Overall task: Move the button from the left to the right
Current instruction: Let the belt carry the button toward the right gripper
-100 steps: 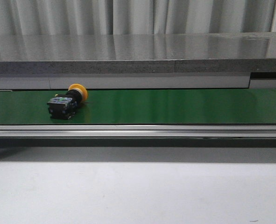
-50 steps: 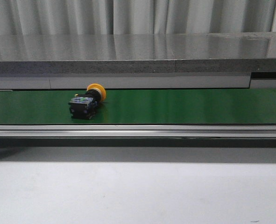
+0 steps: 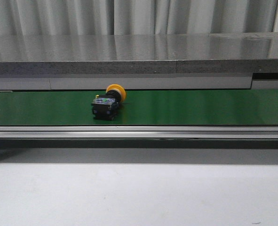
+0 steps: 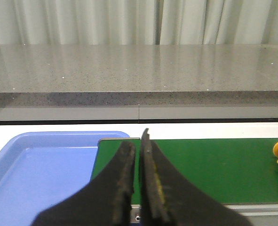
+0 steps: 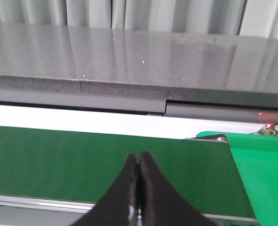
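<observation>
Your button [image 3: 108, 103] lies on its side on the green belt [image 3: 200, 107], left of the belt's middle in the front view, its yellow cap pointing toward 1 o'clock and its black body toward 7. That tilted line is its long axis. In the left wrist view it shows only at the frame's edge, at 3 o'clock from the left gripper [image 4: 138, 155], whose fingers are nearly together on nothing. The right gripper [image 5: 138, 170] is pinched closed, also empty, with bare belt ahead. I judge the left arm nearer. A blue tray [image 4: 30, 169] lies beside the belt's left end.
</observation>
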You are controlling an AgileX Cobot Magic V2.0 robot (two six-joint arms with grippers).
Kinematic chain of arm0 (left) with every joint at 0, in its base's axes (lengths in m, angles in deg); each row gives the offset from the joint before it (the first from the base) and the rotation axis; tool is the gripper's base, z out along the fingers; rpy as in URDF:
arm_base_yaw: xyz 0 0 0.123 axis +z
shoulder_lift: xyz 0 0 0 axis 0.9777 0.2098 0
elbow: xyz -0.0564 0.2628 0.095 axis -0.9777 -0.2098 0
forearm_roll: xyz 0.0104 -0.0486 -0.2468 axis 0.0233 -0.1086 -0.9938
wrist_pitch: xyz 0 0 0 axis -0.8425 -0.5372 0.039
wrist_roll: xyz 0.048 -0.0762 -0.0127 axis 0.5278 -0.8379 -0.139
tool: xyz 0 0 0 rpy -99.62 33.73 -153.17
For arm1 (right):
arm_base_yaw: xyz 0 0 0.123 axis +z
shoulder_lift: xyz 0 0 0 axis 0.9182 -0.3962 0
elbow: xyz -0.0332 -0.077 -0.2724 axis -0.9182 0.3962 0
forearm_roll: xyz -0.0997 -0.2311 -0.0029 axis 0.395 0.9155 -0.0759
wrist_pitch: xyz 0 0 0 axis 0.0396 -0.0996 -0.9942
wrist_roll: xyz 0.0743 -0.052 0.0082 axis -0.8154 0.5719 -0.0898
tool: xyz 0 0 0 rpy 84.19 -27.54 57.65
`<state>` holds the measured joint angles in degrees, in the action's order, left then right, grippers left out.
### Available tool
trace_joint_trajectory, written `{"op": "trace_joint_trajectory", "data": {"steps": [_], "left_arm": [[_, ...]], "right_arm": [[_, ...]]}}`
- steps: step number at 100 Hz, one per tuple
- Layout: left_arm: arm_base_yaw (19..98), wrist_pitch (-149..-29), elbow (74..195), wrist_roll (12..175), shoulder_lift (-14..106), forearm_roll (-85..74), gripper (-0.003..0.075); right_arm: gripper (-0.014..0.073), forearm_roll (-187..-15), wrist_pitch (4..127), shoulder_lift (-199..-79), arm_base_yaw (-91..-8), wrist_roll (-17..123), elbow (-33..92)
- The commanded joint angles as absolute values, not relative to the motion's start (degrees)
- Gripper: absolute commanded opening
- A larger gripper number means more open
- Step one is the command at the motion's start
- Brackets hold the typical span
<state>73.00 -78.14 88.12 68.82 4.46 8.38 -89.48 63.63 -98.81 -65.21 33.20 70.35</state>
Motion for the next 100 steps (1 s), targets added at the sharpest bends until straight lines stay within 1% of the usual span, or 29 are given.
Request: {"op": "trace_joint_trajectory", "data": {"steps": [1, 21, 32, 40, 55, 62, 67, 74, 79, 81, 86, 88, 93, 100], "left_arm": [[72.45, -73.44, 89.71, 68.85, 4.80, 7.89, 0.0005], [72.45, -73.44, 89.71, 68.85, 4.80, 7.89, 0.0005], [72.45, -73.44, 89.71, 68.85, 4.80, 7.89, 0.0005], [72.45, -73.44, 89.71, 68.85, 4.80, 7.89, 0.0005], [72.45, -73.44, 89.71, 68.85, 4.80, 7.89, 0.0005], [72.45, -73.44, 89.71, 68.85, 4.80, 7.89, 0.0005], [72.45, -73.44, 89.71, 68.85, 4.80, 7.89, 0.0005], [72.45, -73.44, 89.71, 68.85, 4.80, 7.89, 0.0005], [72.45, -73.44, 89.71, 68.85, 4.80, 7.89, 0.0005], [72.45, -73.44, 89.71, 68.85, 4.80, 7.89, 0.0005], [72.45, -73.44, 89.71, 68.85, 4.80, 7.89, 0.0005], [72.45, -73.44, 89.71, 68.85, 4.80, 7.89, 0.0005], [72.45, -73.44, 89.71, 68.85, 4.80, 7.89, 0.0005], [72.45, -73.44, 89.71, 68.85, 4.80, 7.89, 0.0005]], "right_arm": [[-0.0068, -89.98, 62.30, -106.50, -65.49, 33.35, 63.38], [-0.0068, -90.00, 52.07, -121.94, -65.49, 33.35, 52.05], [-0.0068, -90.12, 48.02, -128.31, -65.49, 33.35, 47.66], [-0.0068, -90.12, 47.73, -132.45, -65.49, 33.35, 46.26], [-0.0065, -90.18, 47.44, -136.74, -65.49, 33.35, 45.81], [-0.0038, -90.58, 46.85, -137.53, -65.49, 33.35, 45.81], [0.0008, -91.10, 46.85, -137.65, -65.49, 33.35, 45.87], [0.0110, -91.68, 46.85, -137.65, -65.49, 33.35, 45.87], [0.0213, -92.01, 46.85, -137.65, -65.49, 33.35, 45.87], [0.0241, -92.00, 46.85, -137.65, -65.49, 33.35, 45.87], [0.0358, -92.07, 46.85, -137.65, -65.49, 33.35, 45.87], [0.0386, -92.14, 46.85, -137.65, -65.49, 33.35, 45.87], [0.0494, -92.14, 46.92, -137.65, -65.49, 33.35, 45.87], [0.0590, -92.82, 46.98, -137.65, -65.49, 33.35, 45.87]]}}
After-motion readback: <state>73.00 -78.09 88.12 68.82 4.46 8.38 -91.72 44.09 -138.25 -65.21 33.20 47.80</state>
